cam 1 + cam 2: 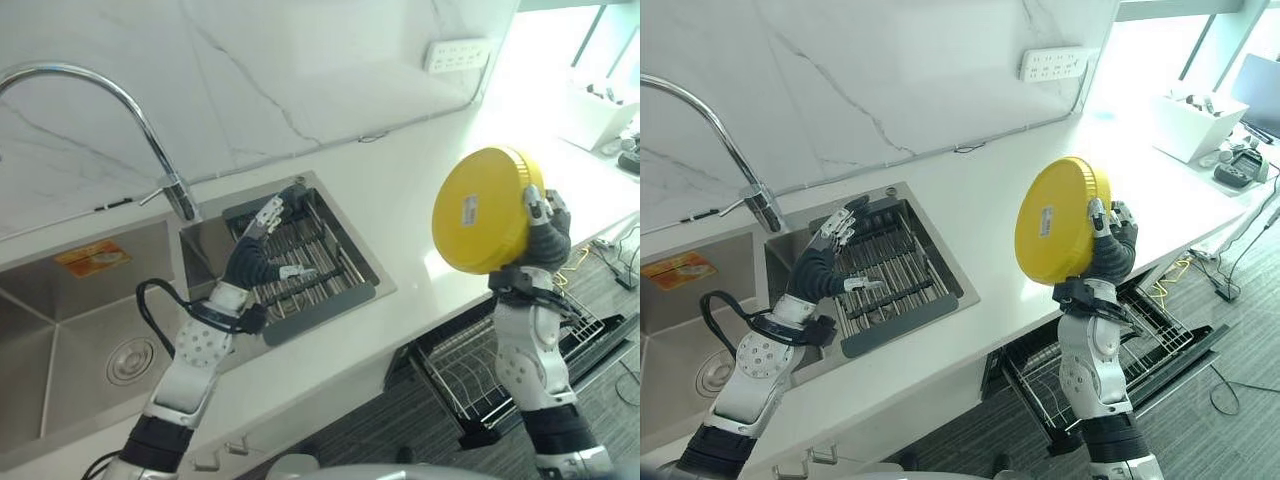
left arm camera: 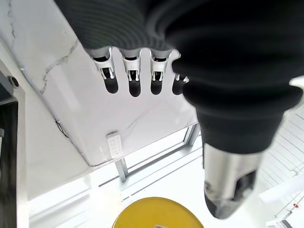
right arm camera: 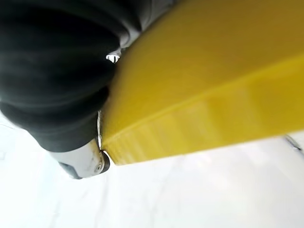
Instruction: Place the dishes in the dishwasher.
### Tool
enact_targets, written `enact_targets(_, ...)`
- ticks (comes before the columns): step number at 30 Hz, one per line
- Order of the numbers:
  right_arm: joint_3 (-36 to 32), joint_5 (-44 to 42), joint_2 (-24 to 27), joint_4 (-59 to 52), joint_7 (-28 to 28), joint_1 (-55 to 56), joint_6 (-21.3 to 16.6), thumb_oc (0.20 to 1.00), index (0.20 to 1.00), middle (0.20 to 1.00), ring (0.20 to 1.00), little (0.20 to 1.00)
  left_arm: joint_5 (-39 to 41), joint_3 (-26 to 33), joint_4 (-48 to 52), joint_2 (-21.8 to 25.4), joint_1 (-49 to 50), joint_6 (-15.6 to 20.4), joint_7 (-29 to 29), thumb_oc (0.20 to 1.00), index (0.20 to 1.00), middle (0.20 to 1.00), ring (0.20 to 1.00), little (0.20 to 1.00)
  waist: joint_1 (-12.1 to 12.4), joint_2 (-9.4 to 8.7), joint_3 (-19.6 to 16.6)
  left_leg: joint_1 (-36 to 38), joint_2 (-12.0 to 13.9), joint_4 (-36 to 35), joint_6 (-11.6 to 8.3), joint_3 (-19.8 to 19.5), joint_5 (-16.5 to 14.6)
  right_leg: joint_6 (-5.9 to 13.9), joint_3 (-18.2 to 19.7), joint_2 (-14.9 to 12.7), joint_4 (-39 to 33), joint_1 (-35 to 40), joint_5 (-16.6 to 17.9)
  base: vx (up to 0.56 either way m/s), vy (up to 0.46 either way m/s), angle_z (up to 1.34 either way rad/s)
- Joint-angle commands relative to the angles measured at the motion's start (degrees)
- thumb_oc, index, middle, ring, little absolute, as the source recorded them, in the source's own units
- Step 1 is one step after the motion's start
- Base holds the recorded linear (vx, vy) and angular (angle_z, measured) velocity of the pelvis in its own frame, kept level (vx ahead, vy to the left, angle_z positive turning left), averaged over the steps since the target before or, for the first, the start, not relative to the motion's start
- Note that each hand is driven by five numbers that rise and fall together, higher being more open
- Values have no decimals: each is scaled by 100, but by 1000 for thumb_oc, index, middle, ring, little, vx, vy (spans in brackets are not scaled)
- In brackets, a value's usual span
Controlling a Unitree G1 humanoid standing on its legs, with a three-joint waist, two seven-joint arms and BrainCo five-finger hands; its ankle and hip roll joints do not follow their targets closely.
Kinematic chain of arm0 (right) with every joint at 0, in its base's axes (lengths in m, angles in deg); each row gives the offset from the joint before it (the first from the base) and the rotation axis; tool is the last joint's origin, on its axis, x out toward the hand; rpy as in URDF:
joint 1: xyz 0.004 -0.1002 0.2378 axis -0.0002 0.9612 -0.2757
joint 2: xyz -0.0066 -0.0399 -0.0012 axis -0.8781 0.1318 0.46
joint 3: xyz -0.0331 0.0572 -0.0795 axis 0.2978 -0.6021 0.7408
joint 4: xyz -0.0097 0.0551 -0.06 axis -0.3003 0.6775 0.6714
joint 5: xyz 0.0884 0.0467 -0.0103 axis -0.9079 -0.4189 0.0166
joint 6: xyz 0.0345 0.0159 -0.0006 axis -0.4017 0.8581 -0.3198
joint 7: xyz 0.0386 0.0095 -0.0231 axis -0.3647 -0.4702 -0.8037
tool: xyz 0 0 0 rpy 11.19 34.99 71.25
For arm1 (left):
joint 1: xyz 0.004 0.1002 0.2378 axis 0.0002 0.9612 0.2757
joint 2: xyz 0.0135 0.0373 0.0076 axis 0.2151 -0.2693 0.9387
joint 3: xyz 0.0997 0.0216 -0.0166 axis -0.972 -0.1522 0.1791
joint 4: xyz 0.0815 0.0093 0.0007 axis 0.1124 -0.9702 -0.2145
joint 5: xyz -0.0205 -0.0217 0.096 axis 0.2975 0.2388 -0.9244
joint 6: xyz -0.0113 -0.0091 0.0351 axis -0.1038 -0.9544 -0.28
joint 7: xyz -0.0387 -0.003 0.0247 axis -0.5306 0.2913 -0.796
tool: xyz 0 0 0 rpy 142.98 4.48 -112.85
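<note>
Presently: round yellow plastic dish (image 1: 1060, 222), held on edge above the white countertop (image 1: 970, 215), rim pinched by the right hand (image 1: 1110, 238). Left hand (image 1: 830, 255), fingers straight and relaxed, empty, over the slatted metal drying rack (image 1: 895, 270) in the small sink basin. Wire dishwasher rack (image 1: 1110, 350) pulled out below the counter.
</note>
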Motion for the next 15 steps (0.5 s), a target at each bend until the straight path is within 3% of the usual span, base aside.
enact_targets(1, -343, -321, 66, -686, -238, -234, -747, 200, 200, 200, 200, 200, -99, 213, 345, 46, 63, 417, 92, 1000, 1000, 1000, 1000, 1000, -58, -77, -300, 93, 23, -19, 119, 66, -403, 663, -210, -754, 132, 175, -112, -51, -32, -15)
enact_targets(15, -881, -484, 9, -1117, -165, 264, -1080, 200, 200, 200, 200, 200, -118, 432, 429, 27, 149, 419, 211, 1000, 1000, 1000, 1000, 1000, -527, -11, -337, 213, 10, -19, 158, 371, -471, 667, 297, -653, 125, -12, -10, -30, -21, -24)
